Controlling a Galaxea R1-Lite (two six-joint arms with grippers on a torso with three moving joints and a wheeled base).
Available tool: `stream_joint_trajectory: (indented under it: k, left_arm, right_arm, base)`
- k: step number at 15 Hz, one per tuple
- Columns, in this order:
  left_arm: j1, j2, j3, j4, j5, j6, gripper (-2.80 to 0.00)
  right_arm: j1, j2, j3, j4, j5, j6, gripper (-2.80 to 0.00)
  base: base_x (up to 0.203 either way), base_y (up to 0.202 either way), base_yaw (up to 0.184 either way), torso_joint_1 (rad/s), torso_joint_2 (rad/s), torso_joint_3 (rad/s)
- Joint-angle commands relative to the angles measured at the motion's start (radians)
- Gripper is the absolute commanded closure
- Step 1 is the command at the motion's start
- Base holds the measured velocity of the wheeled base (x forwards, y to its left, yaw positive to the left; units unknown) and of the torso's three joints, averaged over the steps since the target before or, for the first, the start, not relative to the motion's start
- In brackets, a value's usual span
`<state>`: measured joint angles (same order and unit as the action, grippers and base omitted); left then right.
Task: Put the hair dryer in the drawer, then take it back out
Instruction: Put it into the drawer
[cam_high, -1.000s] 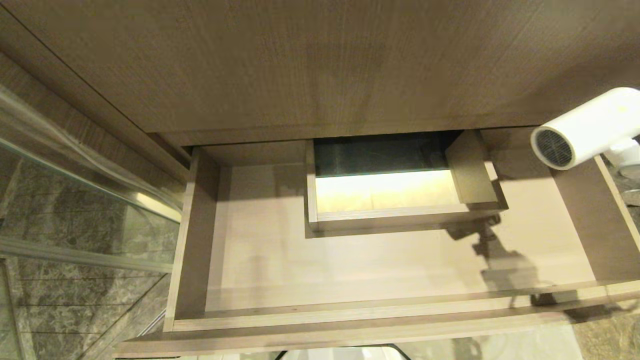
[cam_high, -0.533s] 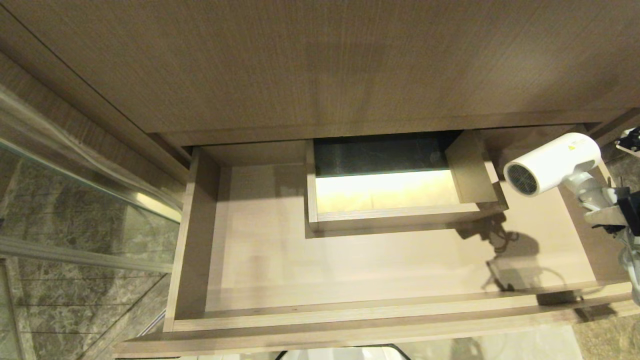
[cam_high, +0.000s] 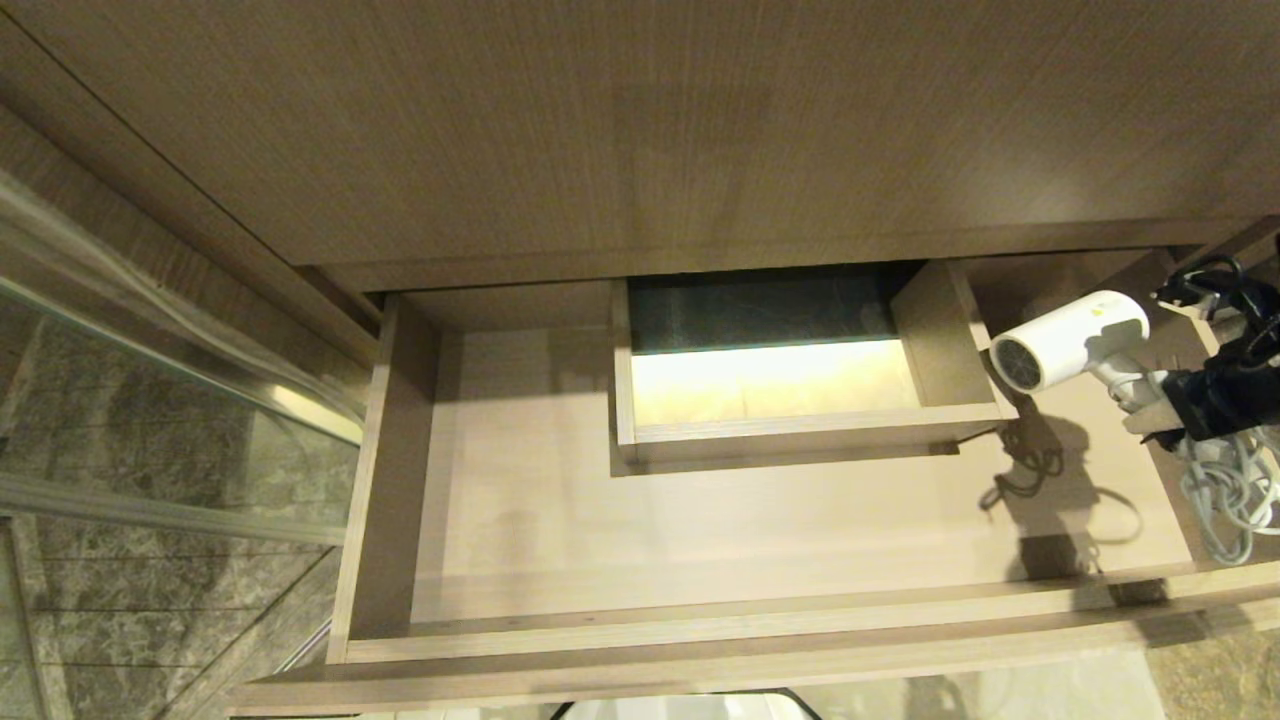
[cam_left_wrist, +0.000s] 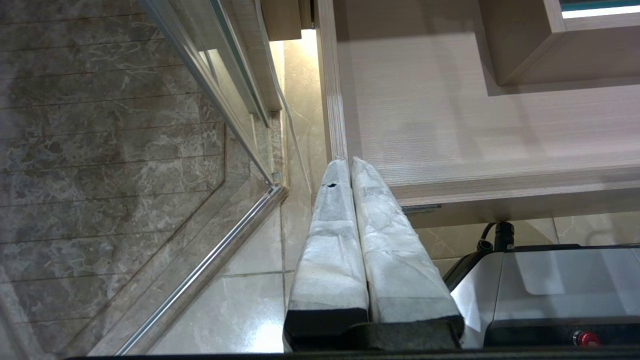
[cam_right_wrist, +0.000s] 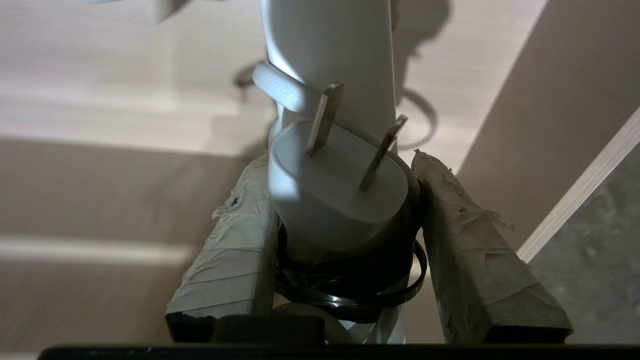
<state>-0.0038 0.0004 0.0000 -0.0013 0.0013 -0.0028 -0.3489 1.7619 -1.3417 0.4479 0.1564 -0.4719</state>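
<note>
The drawer (cam_high: 700, 540) stands pulled out, a wide shallow wood-grain tray with a boxed cutout (cam_high: 800, 428) at its back. The white hair dryer (cam_high: 1070, 338) hangs over the drawer's right end, its grey grille facing left and its shadow on the drawer floor. My right gripper (cam_high: 1150, 402) is shut on its handle at the right wall of the drawer, and the pale cord (cam_high: 1230, 490) dangles below. In the right wrist view the taped fingers (cam_right_wrist: 235, 240) of the right gripper (cam_right_wrist: 340, 161) clamp the handle (cam_right_wrist: 330, 50) and the plug (cam_right_wrist: 335, 190). My left gripper (cam_left_wrist: 348, 162) is shut and empty, parked by the drawer's (cam_left_wrist: 475, 125) left front corner.
A wood-grain counter (cam_high: 640, 130) overhangs the back of the drawer. A glass shower panel with a metal rail (cam_high: 150, 330) and marble tiles lie to the left. My own base (cam_left_wrist: 560, 285) sits under the drawer front.
The hair dryer has come down and leftward from the upper right edge into the drawer's right end. The right gripper and the cord have come into the head view.
</note>
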Motion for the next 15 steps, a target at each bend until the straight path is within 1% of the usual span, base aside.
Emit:
stream_joint_trajectory:
  k: [1,4,6,11,14,15]
  left_arm:
    - [0.001,0.000,0.000,0.000,0.000,0.000,0.00]
    - [0.001,0.000,0.002,0.000,0.000,0.000,0.00]
    - [0.001,0.000,0.000,0.000,0.000,0.000,0.00]
    - [0.001,0.000,0.000,0.000,0.000,0.000,0.00]
    - [0.001,0.000,0.001,0.000,0.000,0.000,0.00]
    - [0.001,0.000,0.000,0.000,0.000,0.000,0.00]
  right_arm:
    - [0.000,0.126,-0.071,-0.001,-0.010,-0.002,0.00]
    - [0.001,0.227,-0.148,-0.044,-0.017,0.001,0.00]
    - [0.002,0.268,-0.164,-0.091,-0.018,0.000,0.00]
    - [0.005,0.322,-0.197,-0.113,-0.018,-0.003,0.00]
    - [0.009,0.362,-0.216,-0.186,-0.018,-0.003,0.00]
    - [0.013,0.371,-0.217,-0.198,-0.018,-0.004,-2.80]
  base:
    - [0.000,0.000,0.000,0.000,0.00,0.000]
    - [0.000,0.000,0.000,0.000,0.00,0.000]
    - [0.000,0.000,0.000,0.000,0.00,0.000]
    - [0.000,0.000,0.000,0.000,0.00,0.000]
    - [0.000,0.000,0.000,0.000,0.00,0.000]
    - [0.000,0.000,0.000,0.000,0.00,0.000]
